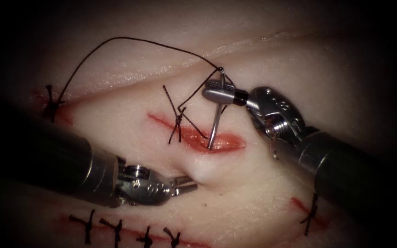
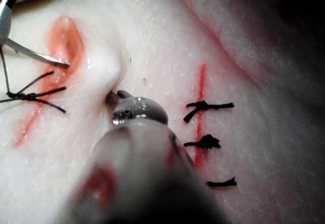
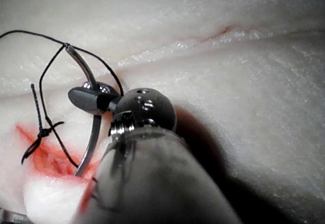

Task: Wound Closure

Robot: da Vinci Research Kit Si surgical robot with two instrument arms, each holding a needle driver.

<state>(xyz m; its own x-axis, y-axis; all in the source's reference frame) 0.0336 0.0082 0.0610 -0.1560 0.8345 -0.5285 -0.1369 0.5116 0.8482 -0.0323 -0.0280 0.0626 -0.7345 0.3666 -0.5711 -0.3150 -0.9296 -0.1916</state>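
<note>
Needle [image 1: 215, 124] tip in cut [image 1: 198, 135], right hand [image 1: 218, 93] pinching its tail, left hand [image 1: 190, 183] pinching tissue [image 1: 203, 172]

Light falls brightest on the middle of the endoscope view; its edges and corners fade into dark shadow.

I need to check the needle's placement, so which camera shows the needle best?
The endoscope view: the needle runs from the right end effector, gripped near its thread end, down to its tip in the cut. The right wrist view shows its curve; the left wrist view, its tip.
</note>
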